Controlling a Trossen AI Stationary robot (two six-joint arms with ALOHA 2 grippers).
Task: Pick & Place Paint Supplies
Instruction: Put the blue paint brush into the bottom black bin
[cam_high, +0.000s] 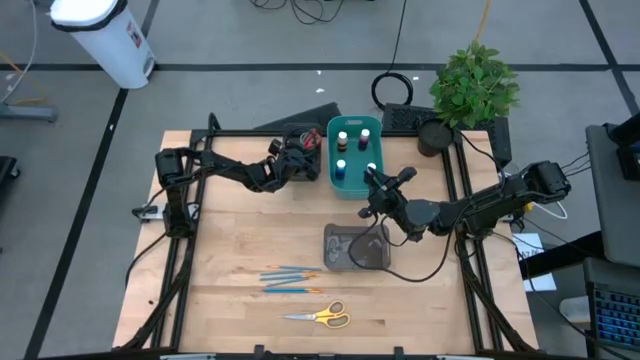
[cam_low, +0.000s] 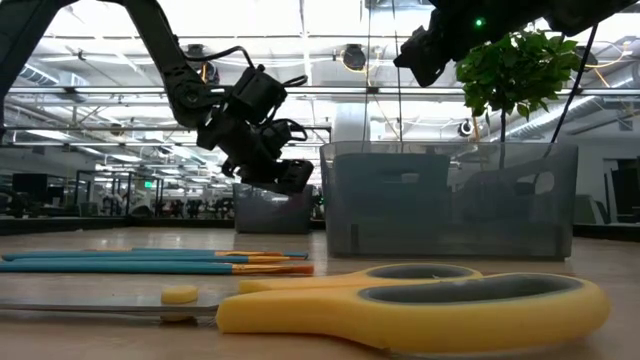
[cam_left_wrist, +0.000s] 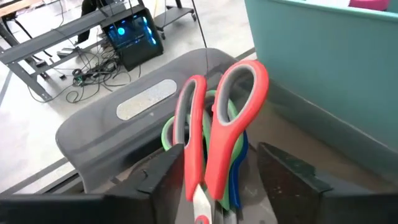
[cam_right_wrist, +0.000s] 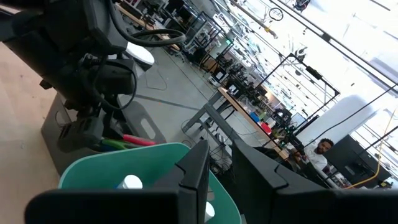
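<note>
Red scissors (cam_left_wrist: 217, 137) lie on green (cam_left_wrist: 166, 132) and blue (cam_left_wrist: 237, 177) scissors in a dark grey tray (cam_left_wrist: 106, 130) left of the teal bin (cam_high: 352, 175). My left gripper (cam_left_wrist: 227, 186) hovers at that tray, open, with a finger on each side of the red handles. My right gripper (cam_high: 385, 182) hangs above the bin's right near corner, its fingers a narrow gap apart with nothing between them. Paint bottles (cam_high: 342, 140) stand in the bin. Brushes (cam_high: 285, 278) and yellow scissors (cam_high: 322, 316) lie on the table near its front edge. My left gripper comes slanting down at the red scissors' handle loops (cam_left_wrist: 193, 112). One finger (cam_left_wrist: 165, 180) stands right beside a loop, and I cannot tell whether it touches it. The other finger (cam_left_wrist: 292, 180) is clear of the scissors, which rest on the pair below.
A second dark grey tray (cam_high: 355, 247) sits mid-table, in front of the bin. A potted plant (cam_high: 475, 85) stands at the far right corner. Bare wood lies left of the brushes and right of the middle tray.
</note>
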